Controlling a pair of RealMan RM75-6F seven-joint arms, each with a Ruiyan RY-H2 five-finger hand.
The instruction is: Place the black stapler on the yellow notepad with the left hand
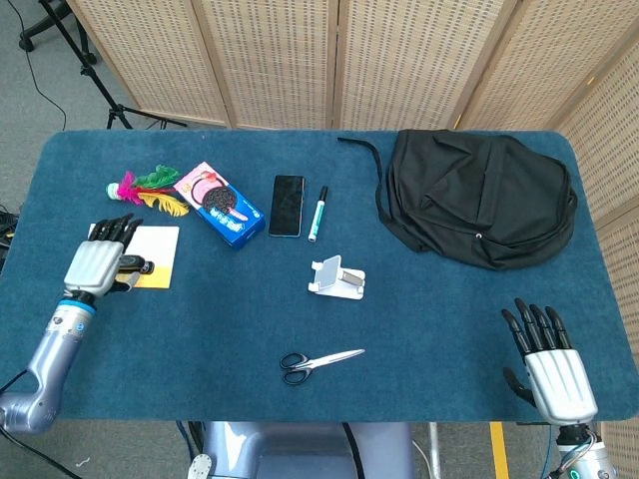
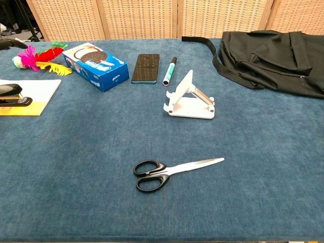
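Right hand [image 1: 552, 371] idle at near right bench edge, fingers straight and apart, holding nothing. Near centre: scissors [image 2: 169, 172], then white phone stand [image 2: 189, 98]. Left side: left hand [image 1: 100, 261] over the near-left part of the yellow notepad [image 2: 35, 96], fingers extended and spread, palm down; looks released, nothing clasped, though the head view hides its underside. Black stapler [image 2: 11, 94] lies flat on the notepad, beside or partly under the hand; contact can't be told. Judgement: placement looks done, the hand needs only to lift clear. Stapler should be rigid, fairly dense, smooth plastic and metal, not fragile; best taken across its body mid-length, sides pinched, avoiding the hinged top so it doesn't flap open. Farther: Oreo box [image 2: 94, 66], phone [image 2: 146, 68], marker [image 2: 169, 70], feather shuttlecock [image 2: 38, 58], black backpack [image 2: 273, 48] far right.
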